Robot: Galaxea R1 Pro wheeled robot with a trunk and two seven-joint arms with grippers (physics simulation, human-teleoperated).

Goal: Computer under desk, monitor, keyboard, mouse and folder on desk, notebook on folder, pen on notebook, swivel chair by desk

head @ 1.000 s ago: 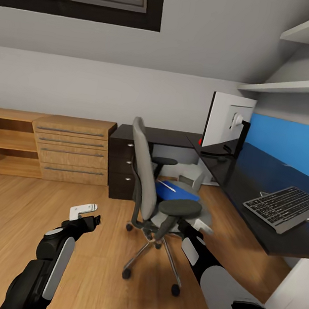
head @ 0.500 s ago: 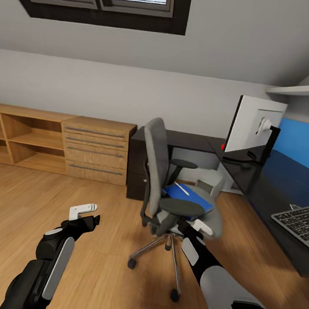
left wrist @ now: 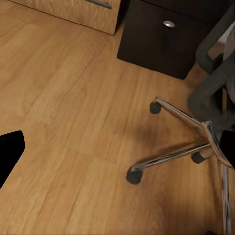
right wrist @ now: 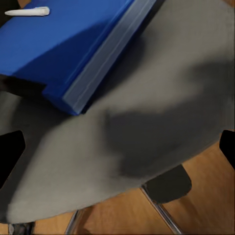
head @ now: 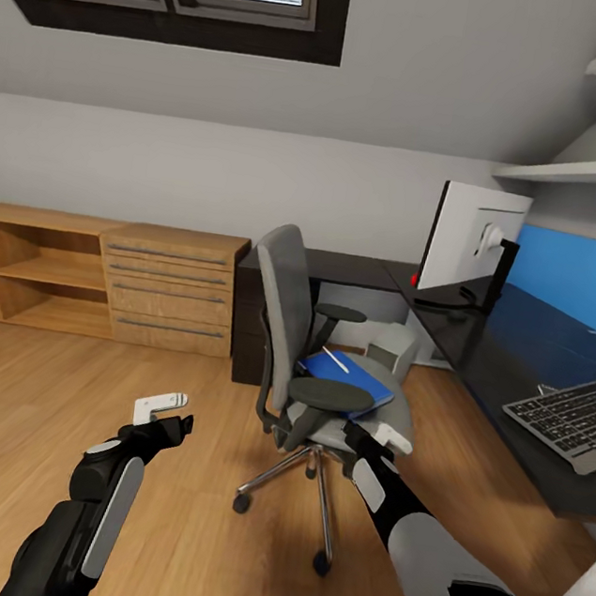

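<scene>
Your right gripper (head: 390,436) sits at the swivel chair (head: 313,357) seat's front edge; the left gripper (head: 164,409) hangs over bare floor.

Your right wrist view shows open fingers, the blue book (right wrist: 73,44) and the pen (right wrist: 27,11) on it; head view adds monitor (head: 467,241) and keyboard (head: 575,419) on the desk (head: 508,356). Left fingers look parted.

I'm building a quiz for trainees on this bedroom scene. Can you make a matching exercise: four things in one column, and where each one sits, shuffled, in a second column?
Things:
1. Thin white pen
2. Wide flat monitor with pale grey back
3. Slim black-keyed keyboard
4. Light grey tower computer

Places:
A. On the floor under the black-topped desk
B. On the blue book lying on the grey padded swivel chair
C. Near the desk's front edge
D. Standing on the desk before the blue back panel

Pairs: 1-B, 2-D, 3-C, 4-A
</scene>
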